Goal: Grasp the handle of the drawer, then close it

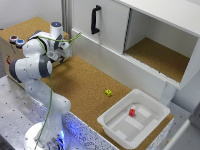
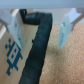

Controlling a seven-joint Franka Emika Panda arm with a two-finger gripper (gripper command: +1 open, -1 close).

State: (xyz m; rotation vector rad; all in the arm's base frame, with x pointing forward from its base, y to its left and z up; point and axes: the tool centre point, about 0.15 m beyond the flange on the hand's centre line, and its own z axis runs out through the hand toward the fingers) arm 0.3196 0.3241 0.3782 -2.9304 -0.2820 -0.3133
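The small wooden box (image 1: 9, 52) with coloured round buttons (image 1: 16, 40) on top stands at the exterior view's left, and my arm hides most of it. In the wrist view the drawer's pale wood face (image 2: 12, 65) carries a blue printed marker (image 2: 14, 52). Its black handle (image 2: 36, 45) runs as a long bar between my fingers. My gripper (image 2: 40, 42) is open, with one pale finger (image 2: 15, 27) on each side of the handle and a gap to each. In the exterior view the gripper (image 1: 63, 53) sits low at the box's side.
A big white cabinet (image 1: 107, 25) with a black handle (image 1: 95, 20) and an open compartment (image 1: 160, 55) lines the back. A white plastic tub (image 1: 142, 127) holding a red cube (image 1: 132, 112) stands at the front right. A yellow cube (image 1: 108, 92) lies on the cork tabletop (image 1: 85, 85).
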